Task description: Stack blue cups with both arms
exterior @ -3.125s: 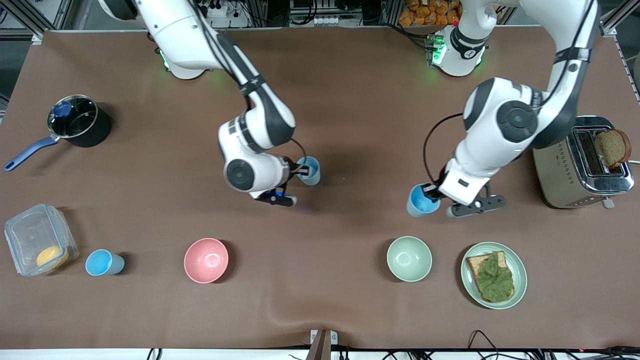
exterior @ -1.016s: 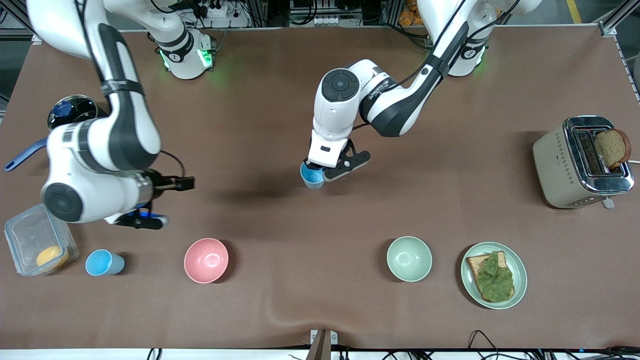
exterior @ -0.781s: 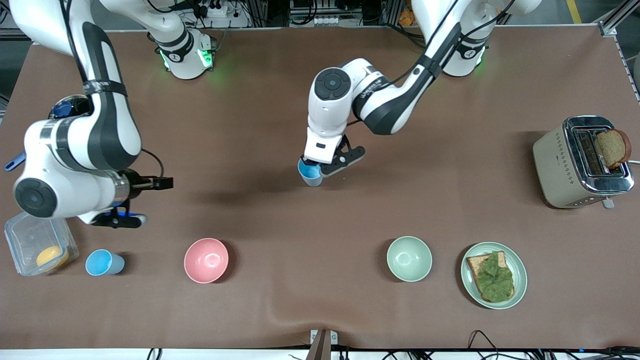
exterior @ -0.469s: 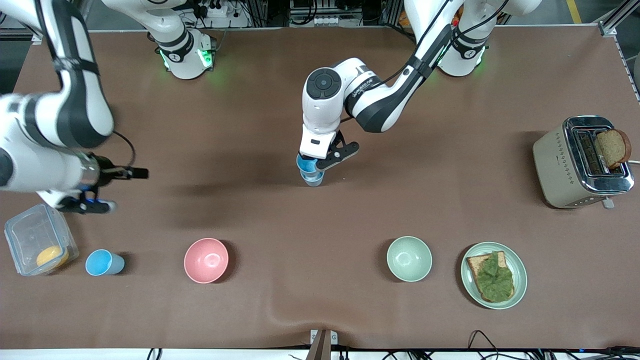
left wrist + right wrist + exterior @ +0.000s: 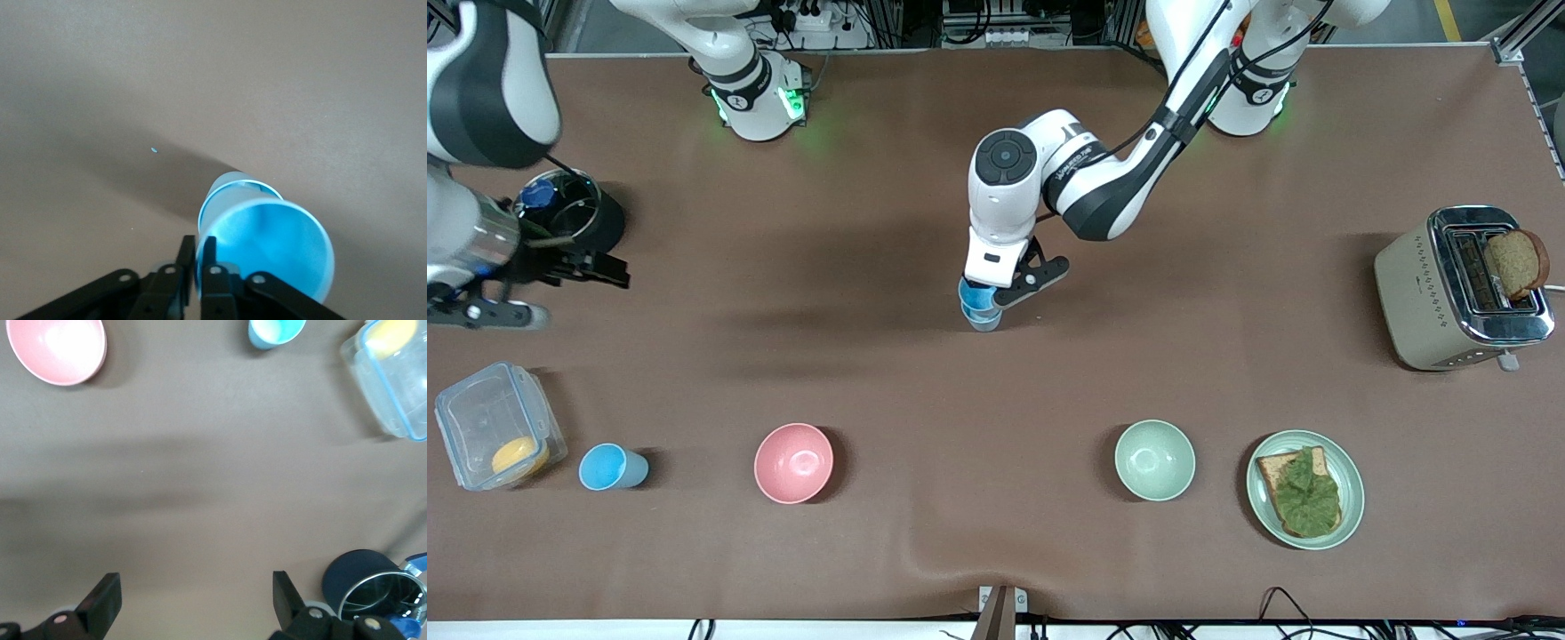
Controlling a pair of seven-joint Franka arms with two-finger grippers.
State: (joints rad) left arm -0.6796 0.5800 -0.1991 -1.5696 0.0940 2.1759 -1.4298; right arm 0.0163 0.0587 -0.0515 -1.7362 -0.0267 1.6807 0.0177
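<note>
My left gripper is shut on the rim wall of a blue cup, one finger inside and one outside. In the left wrist view this cup sits partly nested in a second blue cup. The second cup stands upright at the table's middle. A third blue cup stands upright toward the right arm's end, near the front camera. It also shows in the right wrist view. My right gripper is open and empty in the air beside the pot.
A black pot with a blue handle, a clear lidded container and a pink bowl are toward the right arm's end. A green bowl, a plate with toast and a toaster are toward the left arm's end.
My right gripper has swung away from the table's middle to beside the pot. My left gripper has carried its blue cup to the middle cup and lowered it into it.
</note>
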